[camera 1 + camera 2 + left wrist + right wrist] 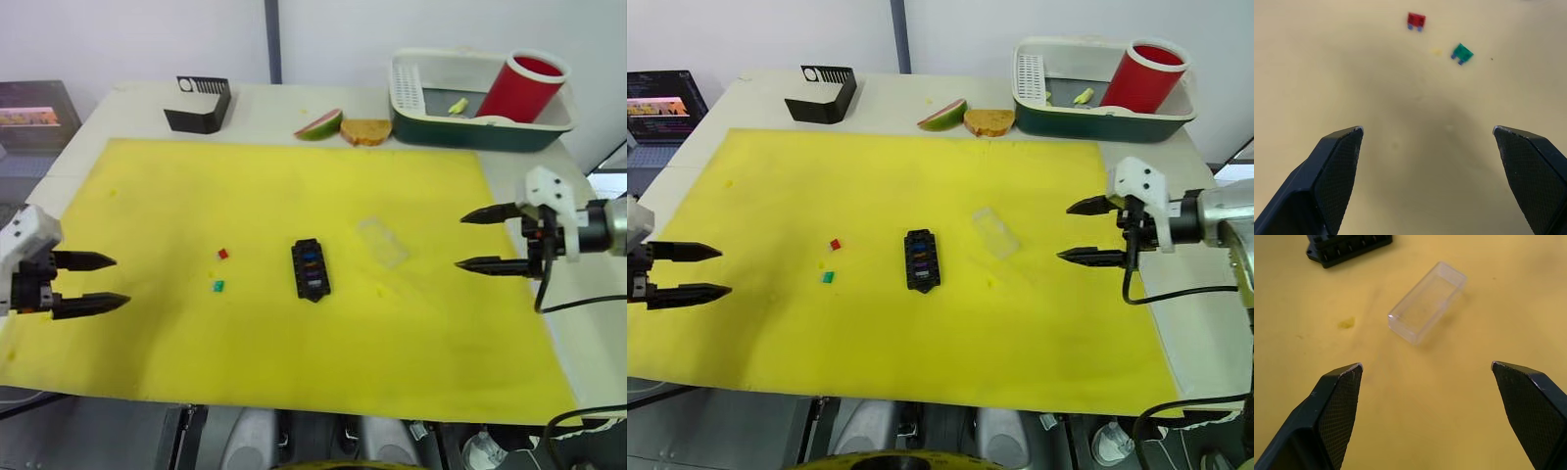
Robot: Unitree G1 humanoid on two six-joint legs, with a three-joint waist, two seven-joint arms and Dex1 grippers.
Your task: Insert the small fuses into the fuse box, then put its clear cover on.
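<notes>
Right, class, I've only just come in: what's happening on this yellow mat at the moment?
A two-armed robot is partway through filling a black fuse box on the yellow mat. Some coloured fuses already sit in it, while a red fuse and a green fuse lie loose to its left. The clear cover lies to its right, not yet on. The left gripper and right gripper are both open, holding nothing.

Black slotted fuse box (311, 268) sits mid-frame on the yellow mat (147, 196). Two tiny loose blade fuses (220, 269) lie to its left, and the clear rectangular plastic cover (382, 242) lies just upper right of it.
</notes>
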